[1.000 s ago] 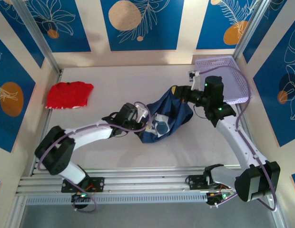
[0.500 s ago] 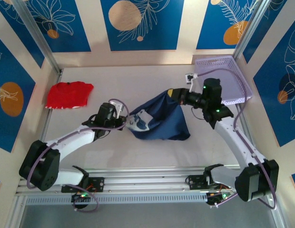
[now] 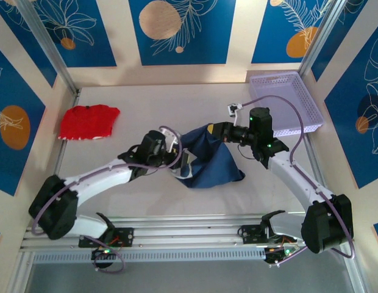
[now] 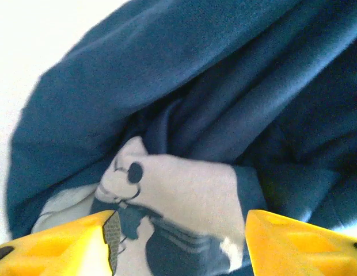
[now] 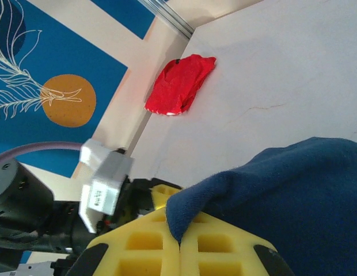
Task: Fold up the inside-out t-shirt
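At the middle of the table (image 3: 146, 104), the inside-out t-shirt (image 3: 210, 162) lies bunched in navy folds. The right gripper (image 3: 218, 130) is clamped on its upper edge. The left gripper (image 3: 181, 160) sits at the shirt's left side, its 2 fingers (image 4: 293, 241) apart, with a pale printed patch (image 4: 184, 195) just beyond them. A red garment (image 3: 87, 121) lies well apart at the far left, and a purple basket (image 3: 286, 101) stands at the far right.

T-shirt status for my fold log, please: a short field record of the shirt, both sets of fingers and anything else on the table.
t-shirt: navy, bunched mid-table, unfolded
right gripper: fingers shut on t-shirt edge
left gripper: fingers open, over the printed patch
red garment: far left
basket: far right
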Motion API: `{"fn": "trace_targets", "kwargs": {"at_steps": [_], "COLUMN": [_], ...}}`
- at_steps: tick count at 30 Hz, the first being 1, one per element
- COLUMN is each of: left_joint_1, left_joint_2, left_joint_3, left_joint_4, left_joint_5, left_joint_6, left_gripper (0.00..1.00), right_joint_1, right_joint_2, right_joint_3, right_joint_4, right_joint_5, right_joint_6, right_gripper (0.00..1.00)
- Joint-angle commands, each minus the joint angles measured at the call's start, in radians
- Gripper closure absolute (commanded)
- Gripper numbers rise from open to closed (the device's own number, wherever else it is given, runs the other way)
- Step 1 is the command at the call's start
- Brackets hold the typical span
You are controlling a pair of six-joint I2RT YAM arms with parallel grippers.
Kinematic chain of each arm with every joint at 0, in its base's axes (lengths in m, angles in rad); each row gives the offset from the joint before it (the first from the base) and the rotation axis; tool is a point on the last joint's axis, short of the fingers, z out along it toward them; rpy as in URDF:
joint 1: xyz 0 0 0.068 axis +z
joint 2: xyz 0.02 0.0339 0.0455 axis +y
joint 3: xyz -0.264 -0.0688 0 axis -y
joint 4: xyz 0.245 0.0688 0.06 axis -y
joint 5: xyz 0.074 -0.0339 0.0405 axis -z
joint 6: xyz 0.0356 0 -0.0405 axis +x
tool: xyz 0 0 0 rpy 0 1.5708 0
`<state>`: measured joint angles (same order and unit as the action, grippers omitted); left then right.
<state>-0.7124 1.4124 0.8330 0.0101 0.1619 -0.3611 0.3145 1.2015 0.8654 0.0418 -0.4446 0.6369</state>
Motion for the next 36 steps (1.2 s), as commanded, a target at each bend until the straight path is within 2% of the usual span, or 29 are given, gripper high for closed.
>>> {"fn": "trace_targets", "kwargs": {"at_steps": [1, 2, 4, 7, 9, 11, 16, 20, 24, 29, 32, 36], "left_joint_1": [-0.005, -0.005, -0.005, 0.0, 0.005, 0.018, 0.058, 0.058, 0.054, 0.035, 0.031, 0.024], "left_joint_2": [0.104, 0.135, 0.181, 0.159, 0.112, 0.056, -0.069, -0.073, -0.068, -0.166, -0.186, -0.105], "left_joint_3": [0.065, 0.084, 0.115, 0.058, -0.008, -0.082, -0.222, -0.273, -0.285, -0.277, -0.231, -0.122], "left_joint_4": [0.067, 0.069, 0.033, 0.032, 0.029, 0.027, 0.035, 0.052, 0.057, 0.08, 0.082, 0.056], "left_joint_5": [0.054, 0.051, -0.006, -0.044, -0.067, -0.099, -0.132, -0.139, -0.125, -0.111, -0.09, -0.079], "left_joint_6": [-0.049, -0.048, -0.038, -0.017, -0.005, -0.007, -0.015, -0.009, 0.008, 0.056, 0.086, 0.142], "left_gripper": [0.42, 0.45, 0.62, 0.85, 0.95, 1.0, 1.0, 0.99, 0.81, 0.59, 0.52, 0.46], "right_joint_1": [0.008, 0.006, -0.005, -0.05, -0.077, -0.096, -0.112, -0.117, -0.126, -0.121, -0.115, -0.113], "right_joint_2": [-0.008, -0.01, -0.023, -0.056, -0.071, -0.076, -0.069, -0.055, -0.035, -0.016, -0.027, -0.042], "right_joint_3": [0.011, 0.015, 0.036, 0.067, 0.095, 0.131, 0.196, 0.146, 0.085, 0.033, 0.015, 0.01], "right_joint_4": [0.025, 0.018, -0.022, -0.043, -0.042, -0.043, -0.068, -0.08, -0.085, -0.122, -0.148, -0.166], "right_joint_5": [0.004, 0.006, 0.02, 0.025, 0.013, -0.003, -0.038, -0.034, -0.066, -0.112, -0.114, -0.118], "right_joint_6": [0.002, -0.004, -0.034, -0.049, -0.049, -0.051, -0.066, -0.076, -0.087, -0.126, -0.154, -0.17], "right_gripper": [1.0, 1.0, 1.0, 1.0, 1.0, 1.0, 1.0, 1.0, 1.0, 1.0, 1.0, 1.0]}}
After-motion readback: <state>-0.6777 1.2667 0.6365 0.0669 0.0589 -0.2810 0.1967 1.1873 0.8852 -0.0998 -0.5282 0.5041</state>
